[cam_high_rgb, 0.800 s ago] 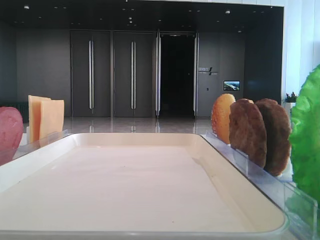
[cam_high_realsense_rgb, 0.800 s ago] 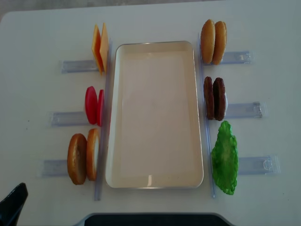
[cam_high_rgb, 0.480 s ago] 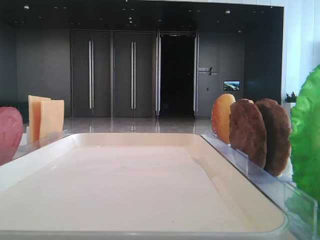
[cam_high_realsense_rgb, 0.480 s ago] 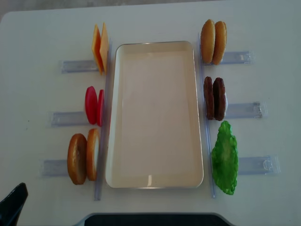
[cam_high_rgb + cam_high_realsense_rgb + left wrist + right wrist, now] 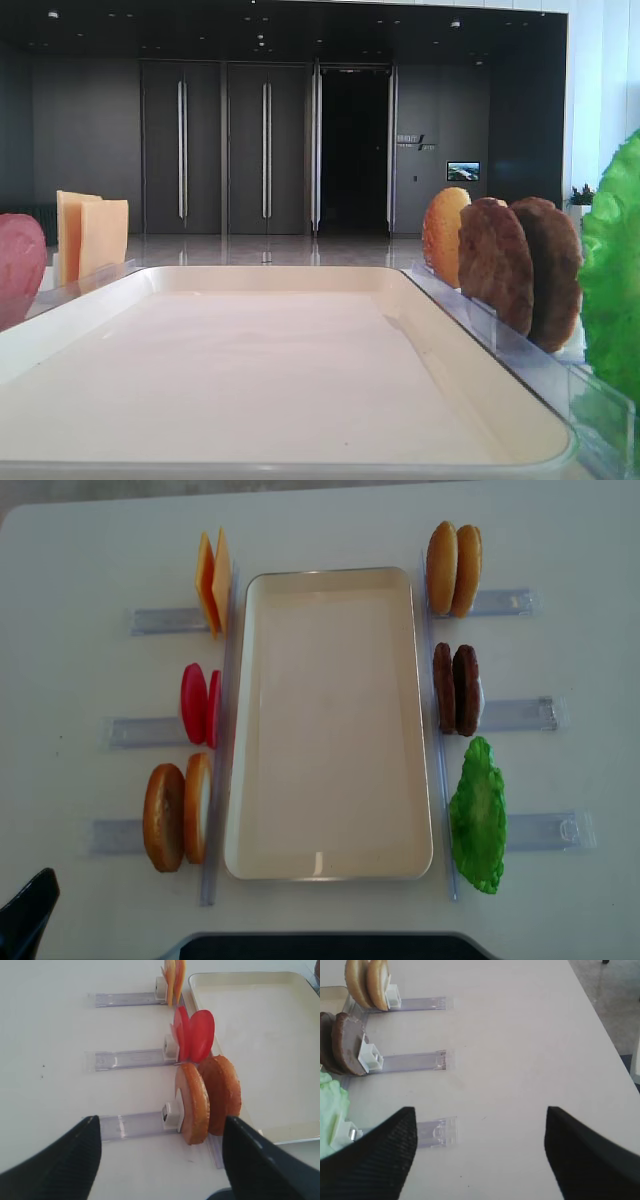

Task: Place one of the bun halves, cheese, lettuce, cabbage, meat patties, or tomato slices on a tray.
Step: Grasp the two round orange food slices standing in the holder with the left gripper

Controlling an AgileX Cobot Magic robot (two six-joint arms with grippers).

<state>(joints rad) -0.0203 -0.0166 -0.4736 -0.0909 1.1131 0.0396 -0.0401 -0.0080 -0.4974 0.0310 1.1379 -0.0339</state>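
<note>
One view overhead, one low at the tray, two wrist close-ups.

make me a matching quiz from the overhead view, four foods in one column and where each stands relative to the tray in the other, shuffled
Things:
1. cheese
2. lettuce
3. meat patties
4. tomato slices

Places, relative to the tray:
A. right side, middle rack
B. left side, far rack
C. right side, near rack
D. left side, middle rack

Pairs: 1-B, 2-C, 3-A, 4-D
</note>
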